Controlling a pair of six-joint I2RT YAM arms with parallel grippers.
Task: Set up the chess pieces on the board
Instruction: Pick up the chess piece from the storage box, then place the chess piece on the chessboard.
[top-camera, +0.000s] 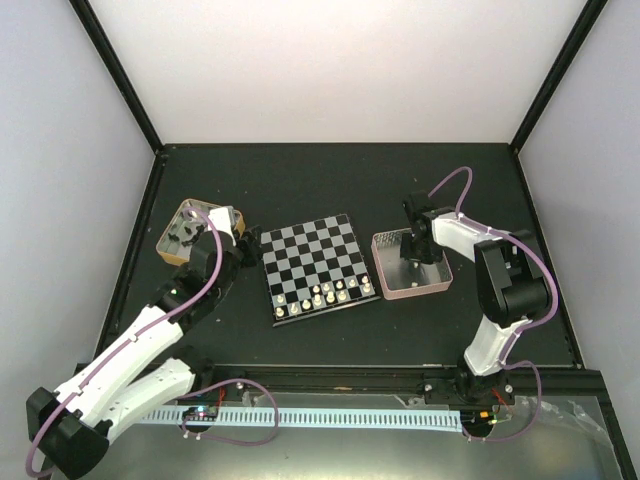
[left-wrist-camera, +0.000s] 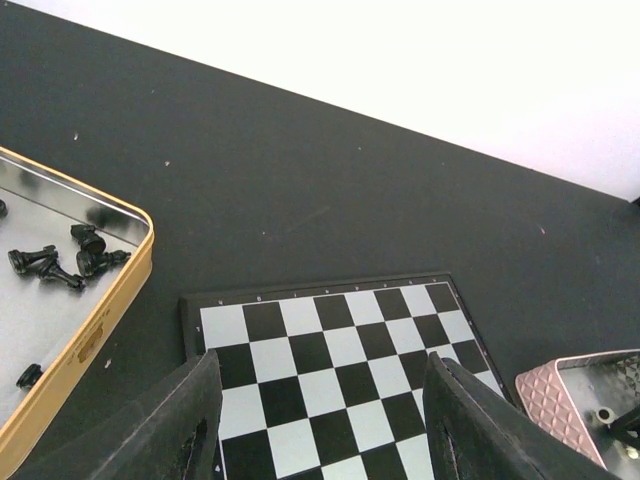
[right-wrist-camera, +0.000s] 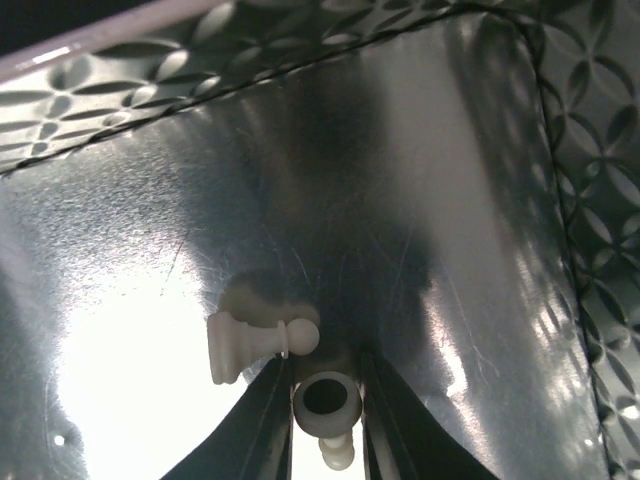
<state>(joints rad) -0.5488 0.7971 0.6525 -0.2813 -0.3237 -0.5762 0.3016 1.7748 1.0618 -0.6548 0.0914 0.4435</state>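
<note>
Chessboard (top-camera: 308, 248) lying flat at the centre of the dark worktop (top-camera: 330, 180), with a gold-rimmed tin (top-camera: 170, 243) just off its left side and a pink tray (top-camera: 415, 294) just off its right side. White pieces (top-camera: 322, 294) stand upright in the two rows of the board nearest the arm bases; the exact count and kinds are too small to tell, and the far rows are bare. Black pieces (left-wrist-camera: 70, 262) lie scattered on their sides on the shiny floor of the tin. The left gripper (left-wrist-camera: 325, 410) hangs near the left edge of the board, beside the tin, its fingers (left-wrist-camera: 185, 425) spread well apart with nothing between them and only board squares visible in the gap. The right gripper (right-wrist-camera: 326, 385) reaches down into the pink tray, its fingers (right-wrist-camera: 270, 425) drawn in against both sides of a white piece (right-wrist-camera: 303, 402), which is seen end-on with its round hollow base facing the wrist camera and its rounded top pointing back between the fingers; the fingers pinch this piece just above the tray's metal floor. A white pawn (right-wrist-camera: 255, 345) lies on its side on the tray floor just beside the fingertips, its head pointing towards the pinched piece.
</note>
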